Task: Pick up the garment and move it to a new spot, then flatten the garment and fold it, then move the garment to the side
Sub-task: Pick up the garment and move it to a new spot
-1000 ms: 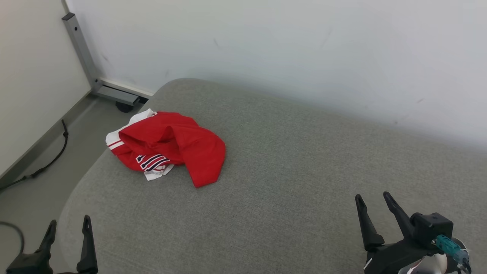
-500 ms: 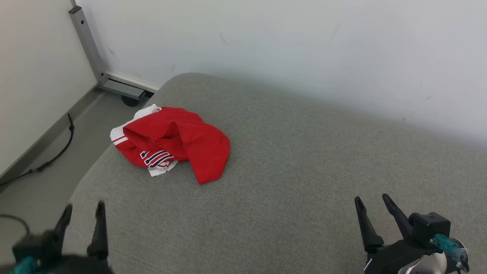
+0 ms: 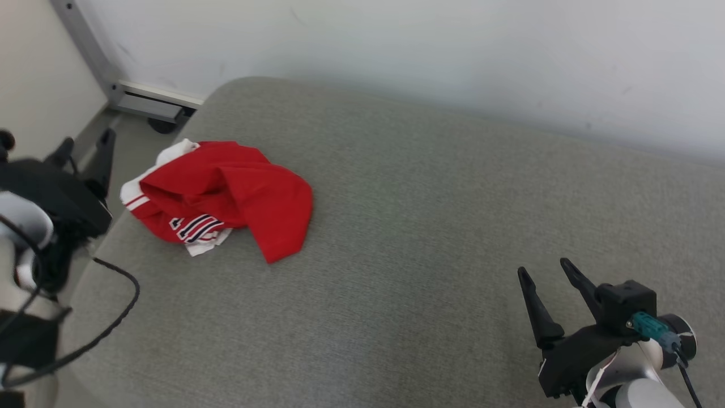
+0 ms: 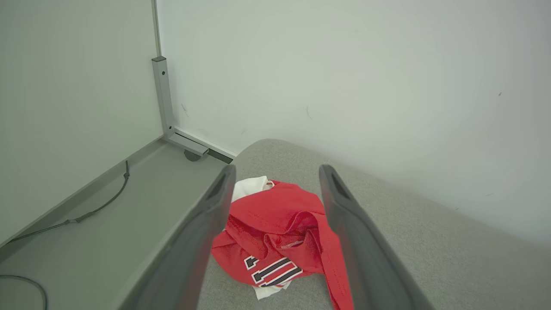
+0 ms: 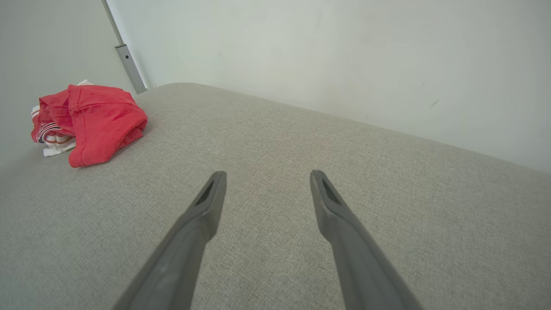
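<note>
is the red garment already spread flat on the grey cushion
No, the red garment lies crumpled in a heap by the left edge of the grey cushion.

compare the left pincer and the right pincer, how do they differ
The left pincer hangs close beside the red garment, by the left edge of the grey cushion; the right pincer sits far from it, over the cushion. The left pincer points at the garment; the right pincer points at bare cushion. Both are open and empty.
</note>
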`<state>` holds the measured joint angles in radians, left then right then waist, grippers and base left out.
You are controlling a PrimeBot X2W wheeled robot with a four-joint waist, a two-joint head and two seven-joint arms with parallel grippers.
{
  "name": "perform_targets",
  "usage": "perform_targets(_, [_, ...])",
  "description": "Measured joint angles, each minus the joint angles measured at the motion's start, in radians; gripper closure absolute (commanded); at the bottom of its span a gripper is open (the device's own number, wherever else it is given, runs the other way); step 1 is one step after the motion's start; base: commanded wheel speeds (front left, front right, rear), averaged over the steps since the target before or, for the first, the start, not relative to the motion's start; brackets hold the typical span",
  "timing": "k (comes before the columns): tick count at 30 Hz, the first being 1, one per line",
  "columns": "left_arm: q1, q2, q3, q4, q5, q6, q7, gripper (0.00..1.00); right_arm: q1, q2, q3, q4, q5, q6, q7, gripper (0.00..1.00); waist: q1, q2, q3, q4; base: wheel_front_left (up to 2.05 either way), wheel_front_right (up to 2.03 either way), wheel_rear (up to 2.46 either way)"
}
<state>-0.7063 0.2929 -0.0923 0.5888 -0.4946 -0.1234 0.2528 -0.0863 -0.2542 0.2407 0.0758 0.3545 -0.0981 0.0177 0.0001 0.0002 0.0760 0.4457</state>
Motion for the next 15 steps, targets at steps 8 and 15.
perform_targets(8, [-0.157, 0.077, -0.017, 0.226, -0.029, -0.001, 0.155, 0.0, -0.066, -0.022, 0.007, -0.06, -0.041, -0.008, 0.059, 0.0, 0.0001, 0.0, 0.089, -0.097, 0.0, 0.0, 0.0])
perform_targets(15, [-0.205, 0.133, -0.039, 0.317, -0.057, -0.001, 0.231, 0.0, -0.096, -0.043, -0.012, -0.112, -0.067, -0.009, 0.09, 0.0, 0.0001, 0.0, 0.162, -0.178, 0.0, 0.0, 0.0])
